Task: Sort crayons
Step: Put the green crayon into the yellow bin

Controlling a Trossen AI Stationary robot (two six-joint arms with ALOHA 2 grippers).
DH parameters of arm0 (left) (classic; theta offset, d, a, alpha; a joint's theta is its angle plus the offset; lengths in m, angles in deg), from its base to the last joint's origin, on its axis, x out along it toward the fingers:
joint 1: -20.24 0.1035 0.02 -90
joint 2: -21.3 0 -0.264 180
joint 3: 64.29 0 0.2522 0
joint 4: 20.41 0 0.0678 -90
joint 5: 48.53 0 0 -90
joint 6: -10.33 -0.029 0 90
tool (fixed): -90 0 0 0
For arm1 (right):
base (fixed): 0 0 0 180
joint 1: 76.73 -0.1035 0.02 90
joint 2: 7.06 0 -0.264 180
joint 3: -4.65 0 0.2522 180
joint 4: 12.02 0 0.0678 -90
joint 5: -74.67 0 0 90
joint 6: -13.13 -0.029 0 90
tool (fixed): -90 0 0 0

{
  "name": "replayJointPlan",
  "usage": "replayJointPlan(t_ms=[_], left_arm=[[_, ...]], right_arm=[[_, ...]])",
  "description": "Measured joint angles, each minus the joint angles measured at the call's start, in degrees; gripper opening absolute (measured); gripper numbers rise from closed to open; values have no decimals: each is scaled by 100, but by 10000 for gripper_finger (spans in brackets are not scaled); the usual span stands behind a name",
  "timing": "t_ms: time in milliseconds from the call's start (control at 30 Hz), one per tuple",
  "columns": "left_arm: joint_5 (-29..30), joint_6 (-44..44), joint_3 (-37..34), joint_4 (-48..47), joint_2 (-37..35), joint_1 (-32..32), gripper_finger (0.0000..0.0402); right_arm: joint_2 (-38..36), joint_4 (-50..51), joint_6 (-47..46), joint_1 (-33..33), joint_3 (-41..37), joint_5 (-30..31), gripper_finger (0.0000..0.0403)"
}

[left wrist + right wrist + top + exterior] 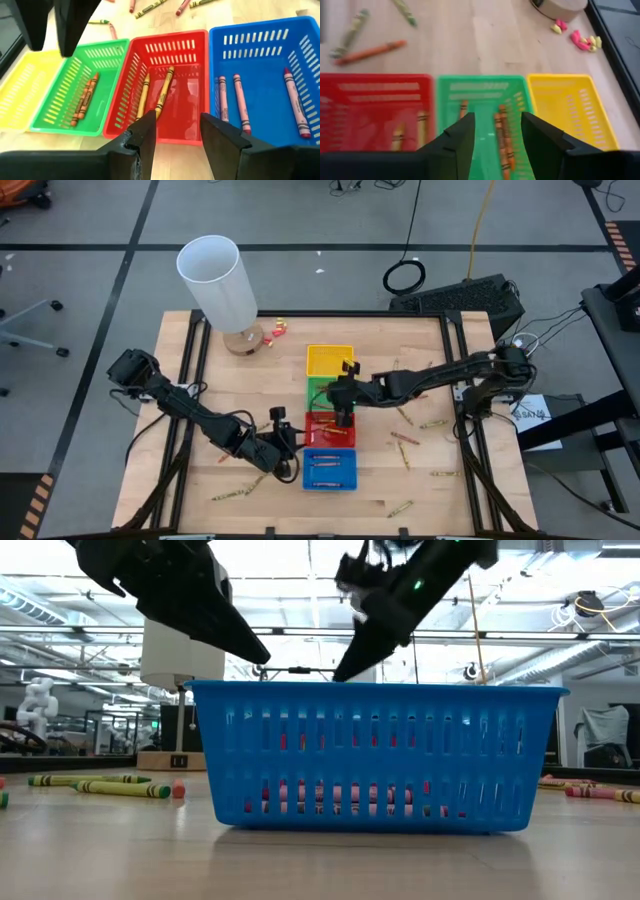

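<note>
Four trays stand in a row: yellow [330, 360], green [322, 390], red [330, 430] and blue [330, 470]. My left gripper [177, 135] is open and empty, at the red tray's left side [288, 442]. My right gripper [497, 135] is open and empty, over the green and red trays [345, 412]. Orange-brown crayons [502, 135] lie in the green tray, two orange-yellow crayons [155, 95] in the red tray, three red crayons [240, 100] in the blue tray. Loose crayons lie on the table at the right [405, 438] and near left [230, 493].
A white cylinder [215, 280] on a wooden base stands at the far left, with small red and yellow bits [278, 328] beside it. More loose crayons lie near the front edge [400, 507] and at the right [445, 473]. A black frame [455, 380] borders the table.
</note>
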Motion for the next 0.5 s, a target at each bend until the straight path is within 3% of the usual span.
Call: replayJointPlan(t_ms=[267,500], left_arm=[[15,-281,1,-250,0,-38,151],[-95,-41,-5,-1123,-416,-231,120]], right_arm=[[-41,-100,-194,-730,-3,4,139],[-165,-99,-118,-1318,-4,39,135]])
